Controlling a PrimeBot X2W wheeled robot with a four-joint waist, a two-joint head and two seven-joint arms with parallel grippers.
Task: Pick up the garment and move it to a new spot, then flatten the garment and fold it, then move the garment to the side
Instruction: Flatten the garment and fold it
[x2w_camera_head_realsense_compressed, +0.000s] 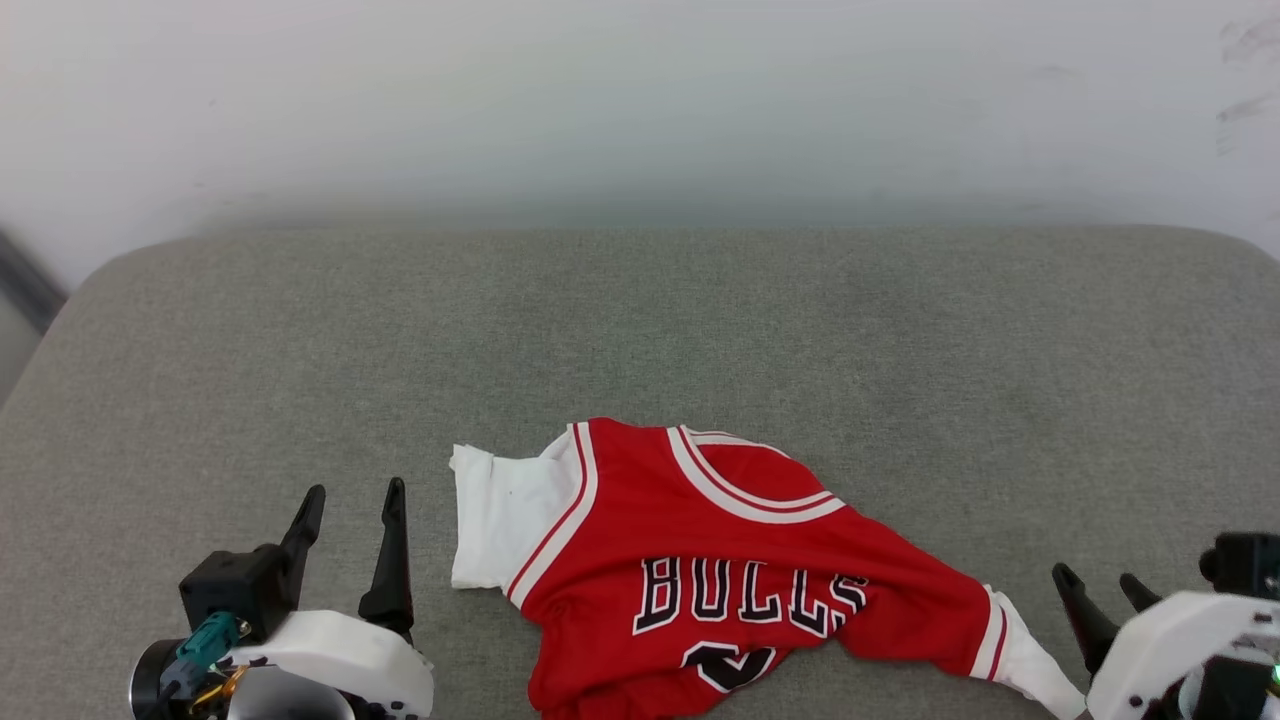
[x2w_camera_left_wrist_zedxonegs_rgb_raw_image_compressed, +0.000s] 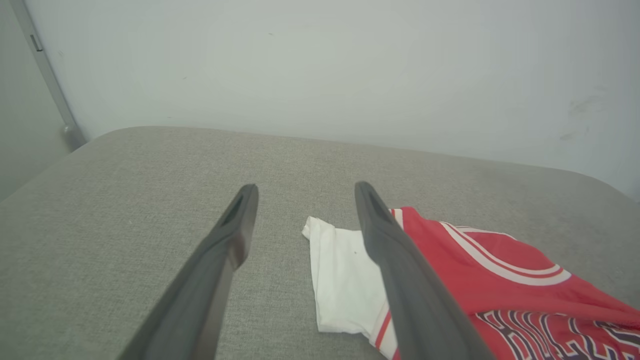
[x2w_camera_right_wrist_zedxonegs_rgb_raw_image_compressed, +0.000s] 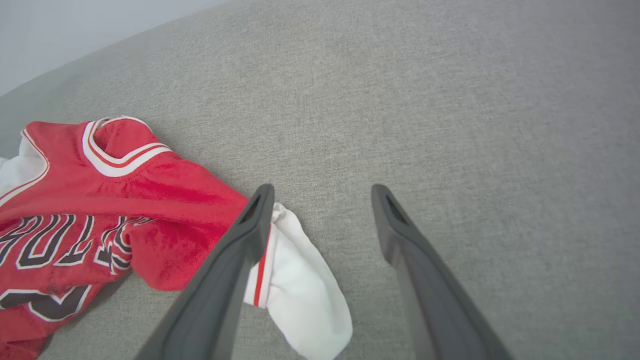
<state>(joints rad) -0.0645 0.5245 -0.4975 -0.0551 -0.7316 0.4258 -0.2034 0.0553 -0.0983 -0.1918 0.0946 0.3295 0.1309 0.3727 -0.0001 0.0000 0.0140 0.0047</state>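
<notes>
Garment: a red jersey shirt (x2w_camera_head_realsense_compressed: 700, 520) lies front up on the grey upholstered surface (x2w_camera_head_realsense_compressed: 640, 330), at the near edge and a little right of centre in the head view. It is rumpled, not spread flat.
Collar: the red-and-white striped collar (x2w_camera_head_realsense_compressed: 745, 490) points toward the pale wall (x2w_camera_head_realsense_compressed: 640, 100).
Lettering: black, white-outlined "BULLS" (x2w_camera_head_realsense_compressed: 745, 590) runs across the chest; the number below it (x2w_camera_head_realsense_compressed: 730, 665) is partly hidden by a fold of the shirt.
Left sleeve: the white sleeve (x2w_camera_head_realsense_compressed: 500, 520) lies flat and squared, toward the robot's left.
Right sleeve: the other white sleeve (x2w_camera_head_realsense_compressed: 1030, 660) trails to a crumpled, rounded end at the robot's right.
Left end effector: the left end effector (x2w_camera_head_realsense_compressed: 356, 487) is released, fingers spread and grasping nothing, just beside the flat sleeve but apart from it. In the left wrist view one finger (x2w_camera_left_wrist_zedxonegs_rgb_raw_image_compressed: 400, 280) crosses in front of the sleeve and red body.
Right end effector: the right end effector (x2w_camera_head_realsense_compressed: 1094, 574) is also released and holding nothing, near the crumpled sleeve. In the right wrist view one finger (x2w_camera_right_wrist_zedxonegs_rgb_raw_image_compressed: 230, 280) overlaps that sleeve.
</notes>
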